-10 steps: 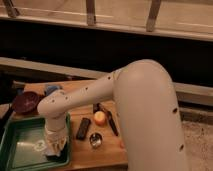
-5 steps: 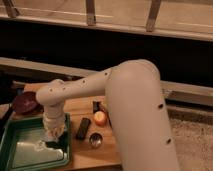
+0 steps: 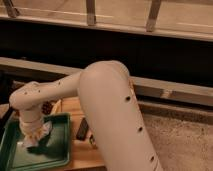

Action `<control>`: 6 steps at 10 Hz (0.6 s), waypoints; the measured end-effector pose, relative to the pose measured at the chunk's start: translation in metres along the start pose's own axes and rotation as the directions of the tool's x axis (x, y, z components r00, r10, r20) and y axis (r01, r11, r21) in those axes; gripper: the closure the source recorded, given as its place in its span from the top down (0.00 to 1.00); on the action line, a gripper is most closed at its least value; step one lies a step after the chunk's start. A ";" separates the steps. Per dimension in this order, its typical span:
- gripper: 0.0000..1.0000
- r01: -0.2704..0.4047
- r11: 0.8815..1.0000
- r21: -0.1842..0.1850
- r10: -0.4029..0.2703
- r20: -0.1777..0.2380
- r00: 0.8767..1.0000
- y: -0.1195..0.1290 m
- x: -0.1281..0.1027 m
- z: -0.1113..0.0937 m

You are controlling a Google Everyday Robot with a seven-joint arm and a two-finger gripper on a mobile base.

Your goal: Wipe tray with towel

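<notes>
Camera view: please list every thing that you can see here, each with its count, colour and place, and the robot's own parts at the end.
tray: one, green, on the wooden table at lower left.
towel: one, white, held in the gripper, over the tray's left part.
dark flat object: one, black, on the table just right of the tray; what it is cannot be told.
table: one, light wood, under the tray.
railing posts: three, metal, along the top.
arm: one, cream white, reaching from lower right to the tray.
gripper: one, closed on the towel.
</notes>
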 end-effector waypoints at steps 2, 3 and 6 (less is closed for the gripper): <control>0.00 -0.018 1.000 -0.018 0.018 -0.013 1.000 0.018 0.018 0.010; 0.00 -0.042 0.999 -0.022 0.042 -0.017 0.999 0.018 0.032 0.012; 0.00 -0.126 0.992 -0.007 0.126 -0.021 0.992 -0.015 0.086 0.005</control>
